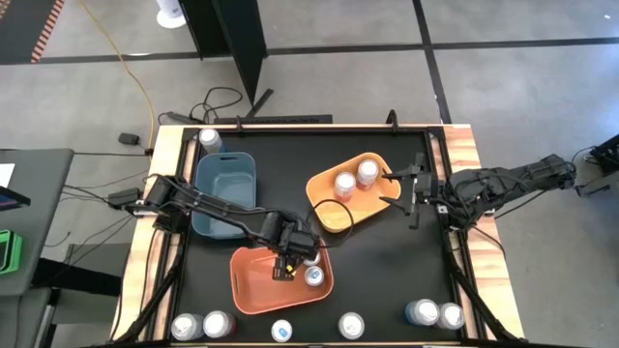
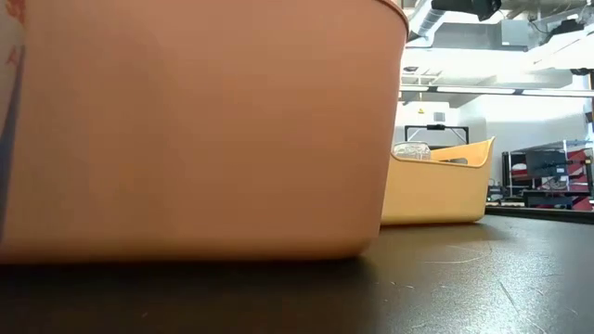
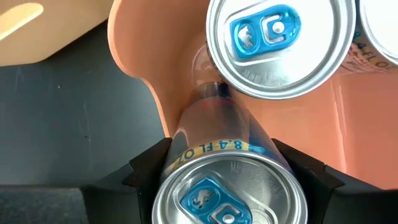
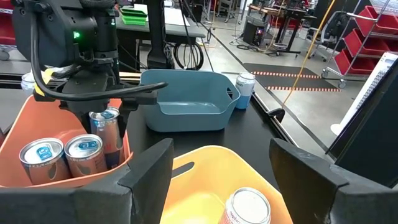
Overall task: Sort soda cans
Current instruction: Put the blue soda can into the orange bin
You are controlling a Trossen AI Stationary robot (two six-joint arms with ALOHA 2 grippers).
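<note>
**Left gripper holding a can over the orange bin**

Here we are looking down on a black table [image 1: 387,280] with three bins: a blue bin [image 1: 224,193] toward the left, a yellow bin [image 1: 350,190] near the middle right, and an orange bin [image 1: 280,280] at the near middle. The left gripper [image 1: 286,263] is hanging over the orange bin with its fingers [image 3: 146,168] clenched around a blue-labelled soda can [image 3: 227,186], which is standing upright between them. In the right wrist view we are seeing that held can poised inside the bin, just beside two more blue-tabbed cans [image 4: 65,155] already standing on its floor; whether it is touching the floor we cannot tell.

The right gripper [image 1: 404,196] is waiting at the yellow bin's right edge, its fingers [image 4: 146,171] spread apart and gripping nothing. Two white-topped cans [image 1: 356,178] are sitting side by side in the yellow bin.

More cans are standing loose on the table: one [image 1: 210,141] just beyond the blue bin's far corner, and a row [image 1: 280,329] along the near edge, with two at the left corner, two near the middle and two at the right. The blue bin is showing nothing inside.
</note>
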